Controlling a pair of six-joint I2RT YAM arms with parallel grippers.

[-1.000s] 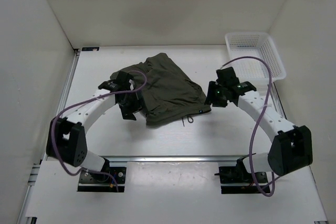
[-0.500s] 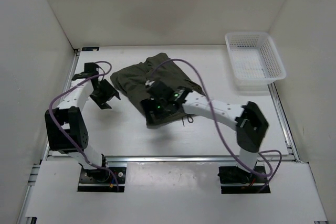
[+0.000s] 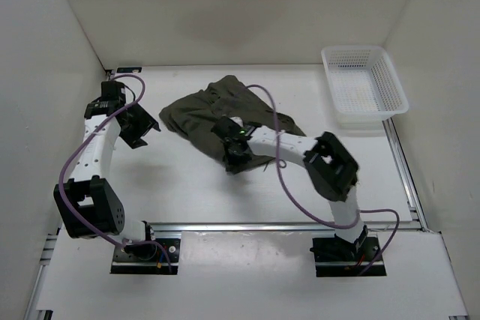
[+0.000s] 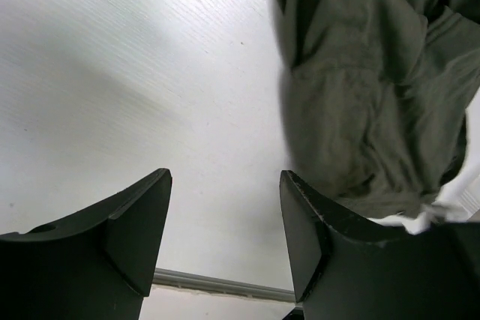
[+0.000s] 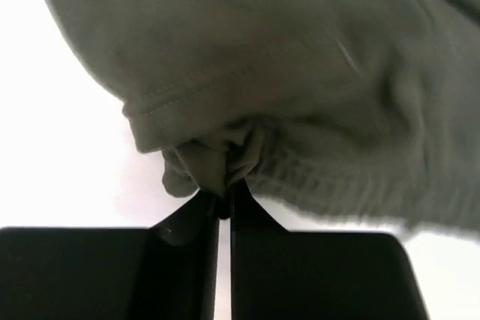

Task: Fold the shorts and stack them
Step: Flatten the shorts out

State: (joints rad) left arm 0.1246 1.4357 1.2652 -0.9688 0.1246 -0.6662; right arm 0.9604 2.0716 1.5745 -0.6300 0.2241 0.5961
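The shorts [image 3: 199,114] lie crumpled in a loose heap around the middle of the table [image 3: 187,192], dark olive fabric bunched with folds running across it. The right arm reaches over from its base to the near edge of the heap, where the right gripper [image 3: 233,154] sits on the fabric. In the right wrist view its fingers are pressed together on a small pinch of cloth at a stitched hem, the rest of the shorts spreading out beyond the fingertips; whether that hem belongs to a leg or the waistband is hard to say at this blur.

The left gripper [image 3: 139,127] hangs over bare table to the left of the shorts, apart from them, near the left wall. Its wrist view shows both fingers spread wide with only white table between them, and the shorts off to the right. A white mesh basket [image 3: 365,88] stands at the far right corner, well apart from the shorts.
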